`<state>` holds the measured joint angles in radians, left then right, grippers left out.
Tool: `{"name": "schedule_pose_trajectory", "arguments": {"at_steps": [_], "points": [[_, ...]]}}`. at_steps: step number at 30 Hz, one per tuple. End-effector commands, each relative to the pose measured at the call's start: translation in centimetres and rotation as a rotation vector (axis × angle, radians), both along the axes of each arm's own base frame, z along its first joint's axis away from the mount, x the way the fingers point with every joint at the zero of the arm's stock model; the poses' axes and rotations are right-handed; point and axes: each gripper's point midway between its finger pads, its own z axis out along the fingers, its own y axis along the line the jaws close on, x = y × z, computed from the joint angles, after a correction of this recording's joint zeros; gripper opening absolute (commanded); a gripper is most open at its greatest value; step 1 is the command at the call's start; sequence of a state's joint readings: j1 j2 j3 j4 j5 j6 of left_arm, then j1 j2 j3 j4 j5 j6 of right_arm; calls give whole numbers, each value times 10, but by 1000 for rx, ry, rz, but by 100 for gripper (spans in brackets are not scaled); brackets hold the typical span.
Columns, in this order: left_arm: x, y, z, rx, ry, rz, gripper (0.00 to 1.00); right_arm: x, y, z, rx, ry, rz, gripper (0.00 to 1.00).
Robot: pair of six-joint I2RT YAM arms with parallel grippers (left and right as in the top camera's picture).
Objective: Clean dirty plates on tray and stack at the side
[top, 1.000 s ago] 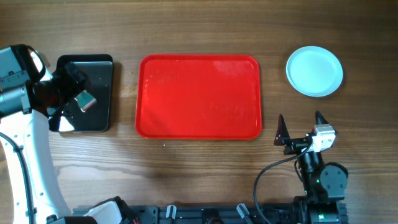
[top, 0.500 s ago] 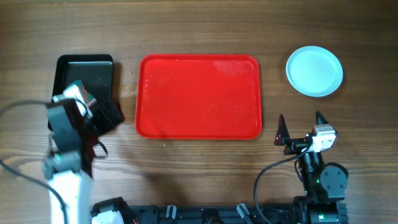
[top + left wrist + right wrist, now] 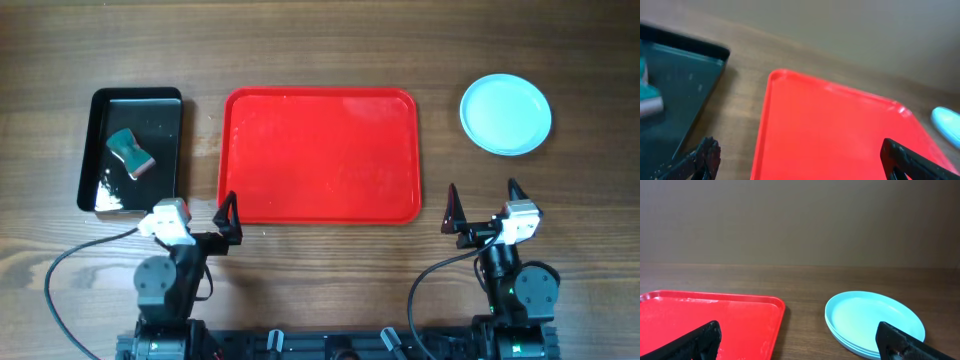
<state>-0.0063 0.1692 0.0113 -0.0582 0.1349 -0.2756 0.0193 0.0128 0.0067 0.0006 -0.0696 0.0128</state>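
Note:
The red tray lies in the middle of the table with nothing on it; it also shows in the left wrist view and the right wrist view. The pale blue plates sit stacked at the far right of the table, off the tray, and show in the right wrist view. My left gripper is open and empty near the tray's front left corner. My right gripper is open and empty to the right of the tray's front right corner, below the plate stack.
A small black tray stands left of the red tray. A teal sponge lies in it, with a white patch at its front left corner. Cables loop from both grippers back to the table's front edge.
My left arm has pulled back from the black tray to the red tray's front left corner. The sponge now lies free in the black tray. The right arm has not moved.

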Motion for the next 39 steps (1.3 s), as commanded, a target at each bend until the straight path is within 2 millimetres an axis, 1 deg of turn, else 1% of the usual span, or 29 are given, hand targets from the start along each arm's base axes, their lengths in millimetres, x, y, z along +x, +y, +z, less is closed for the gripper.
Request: {"name": "schedule_pose_trajectory", "arguments": {"at_steps": [1,3,6,9,13,16,19,22,39], "points": [[-3,4,20,14,-94,30,100,0,0,2,-12,-10,-4,100],[-3,5,26,15,-125,39,100,0,0,2,-12,-10,-3,100],[-3,6,27,14,-125,41,100,0,0,2,-12,-10,-3,100],[-4,7,32,15,-148,47,100,0,0,2,-12,-10,-3,100],[-4,17,31,23,-144,107,100,0,0,2,-12,-10,-4,100],[-4,34,32,32,-148,190,100,0,0,2,-12,-10,-3,100],[-4,39,32,34,-147,211,100,0,0,2,-12,-10,-3,100],[-4,35,31,30,-146,188,100,0,0,2,-12,-10,-3,100],[-4,35,32,30,-147,188,100,0,0,2,-12,-10,-3,100]]}}
